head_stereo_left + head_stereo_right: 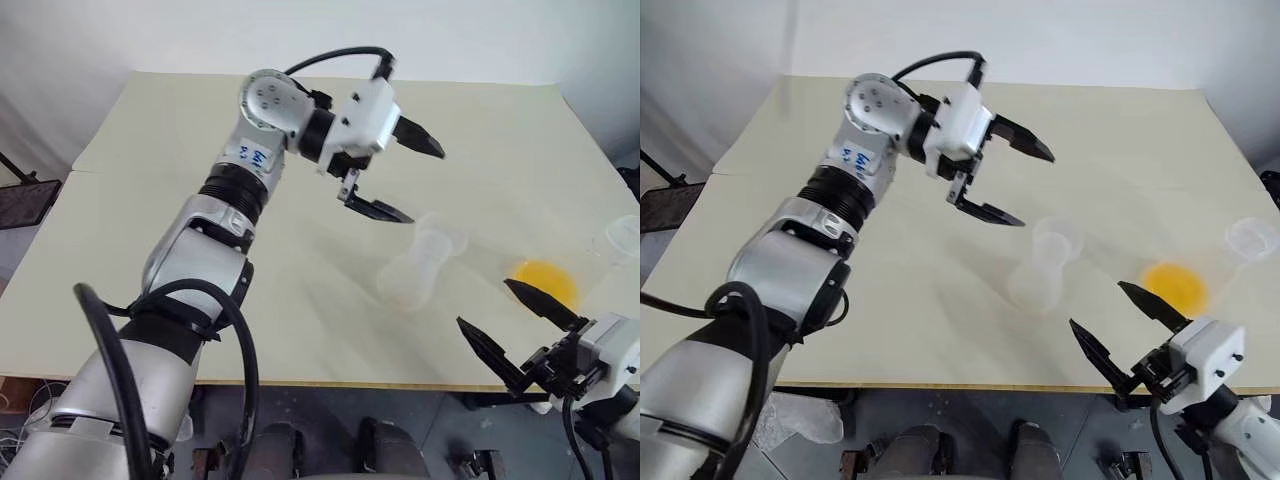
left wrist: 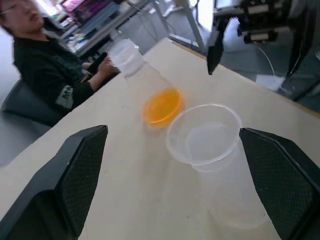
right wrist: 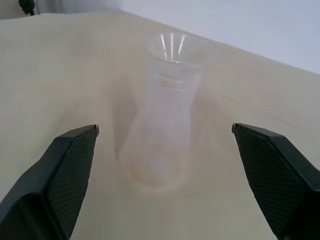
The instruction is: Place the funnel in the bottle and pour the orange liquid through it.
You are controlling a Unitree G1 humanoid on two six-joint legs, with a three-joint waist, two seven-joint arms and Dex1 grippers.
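Two grippers are showing over the pale table (image 1: 180, 130), and both are empty, with fingers spread wide.

The left gripper (image 1: 425, 185) is hovering above the tabletop, up and to the left of the bottle (image 1: 408, 283), pointing across toward the right. Its two black fingers are splayed apart, touching nothing.

The bottle is standing upright near the middle of the table, and the funnel (image 1: 440, 240) is sitting in its neck, wide rim up. In the left wrist view that round rim is lying between the two black pads (image 2: 75, 175), but clear of both. The bottle under the funnel is looking clear, with no colour visible inside.

The right gripper (image 1: 484, 303) is hanging low by the near edge, to the right of the bottle. Its fingers are also open. The right wrist view is looking straight at the bottle and funnel, framed between its pads and well apart from them.

The orange liquid (image 1: 545, 280) is sitting in the base of a clear vessel (image 1: 1250, 238) to the right of the bottle, near it but not touching. It is lying just beside the right gripper's far finger.

One person (image 2: 45, 65) is sitting past the table's right edge.
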